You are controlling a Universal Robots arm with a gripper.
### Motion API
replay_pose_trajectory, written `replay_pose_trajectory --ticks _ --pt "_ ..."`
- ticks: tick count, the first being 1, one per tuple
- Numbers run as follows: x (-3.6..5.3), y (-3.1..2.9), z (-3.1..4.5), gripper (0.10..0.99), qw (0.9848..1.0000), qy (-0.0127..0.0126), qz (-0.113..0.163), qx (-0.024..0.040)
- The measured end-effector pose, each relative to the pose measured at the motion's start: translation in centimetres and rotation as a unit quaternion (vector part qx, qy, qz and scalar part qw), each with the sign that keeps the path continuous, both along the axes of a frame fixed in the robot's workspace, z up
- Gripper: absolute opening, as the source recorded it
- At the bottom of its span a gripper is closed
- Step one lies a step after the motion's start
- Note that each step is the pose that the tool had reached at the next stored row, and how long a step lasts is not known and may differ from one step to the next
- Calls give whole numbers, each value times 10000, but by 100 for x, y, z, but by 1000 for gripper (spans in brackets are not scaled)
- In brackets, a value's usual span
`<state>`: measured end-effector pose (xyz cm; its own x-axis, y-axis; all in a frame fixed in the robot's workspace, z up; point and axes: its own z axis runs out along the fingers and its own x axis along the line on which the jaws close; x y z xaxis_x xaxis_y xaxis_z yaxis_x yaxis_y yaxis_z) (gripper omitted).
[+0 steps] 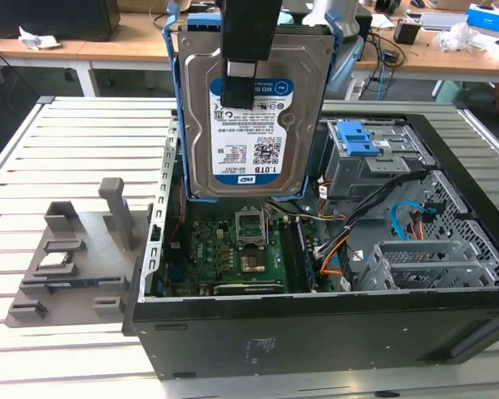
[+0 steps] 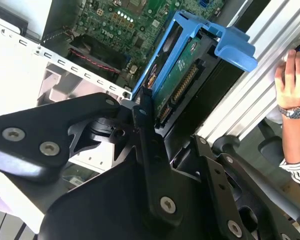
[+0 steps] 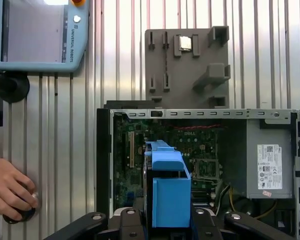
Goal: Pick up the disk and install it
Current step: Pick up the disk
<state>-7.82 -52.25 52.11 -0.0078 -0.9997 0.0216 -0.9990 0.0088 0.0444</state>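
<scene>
The black two-fingered gripper [image 1: 238, 83] was clamped on the disk [image 1: 249, 141], a rectangular silver-grey metal hard drive with a white-and-blue barcode label in a bright blue plastic bracket. In the upper centre of the exterior view the disk hung upright, one finger [image 1: 237, 79] lying across its labelled face. It was clear above the open black metal computer case [image 1: 316, 324], over the green motherboard [image 1: 233, 249]. In the second wrist view the fingers [image 2: 146, 127] pressed the drive's two flat faces, and the disk [image 2: 177, 80] showed its circuit-board side.

Toward the exterior view's right, inside the case, sat a grey metal cage with a blue plastic latch [image 1: 358, 137]. At the exterior view's lower left a grey plastic fixture tray [image 1: 75, 249] lay on the ribbed aluminium table [image 1: 83, 141]. In the first wrist view a small square silver chip [image 3: 185, 43] rested on that tray. A person's hand [image 3: 10, 192] lay on the table beside the case.
</scene>
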Motion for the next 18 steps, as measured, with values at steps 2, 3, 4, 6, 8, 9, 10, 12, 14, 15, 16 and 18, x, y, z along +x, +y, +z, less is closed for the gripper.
replay_pose_trajectory --ticks 2,3,4,6,8,9,10,12,14,15,16,18 --pt "19 0 -13 361 10000 0 0 0" --pt "32 0 -21 361 10000 0 0 0" --pt "40 0 -27 361 10000 0 0 0" --pt "61 0 -39 361 10000 1 0 -1" --pt "82 0 -50 361 10000 1 0 -1" --pt "90 0 -55 361 10000 1 0 -1" --pt "99 0 -60 361 10000 1 0 -1" --pt "123 0 -75 361 10000 2 0 -2" --pt "144 0 -87 361 10000 2 0 -2" --pt "152 0 -92 361 10000 2 0 -2" --pt "159 0 -96 361 10000 2 0 -2" --pt "182 0 -109 361 10000 2 0 -1"
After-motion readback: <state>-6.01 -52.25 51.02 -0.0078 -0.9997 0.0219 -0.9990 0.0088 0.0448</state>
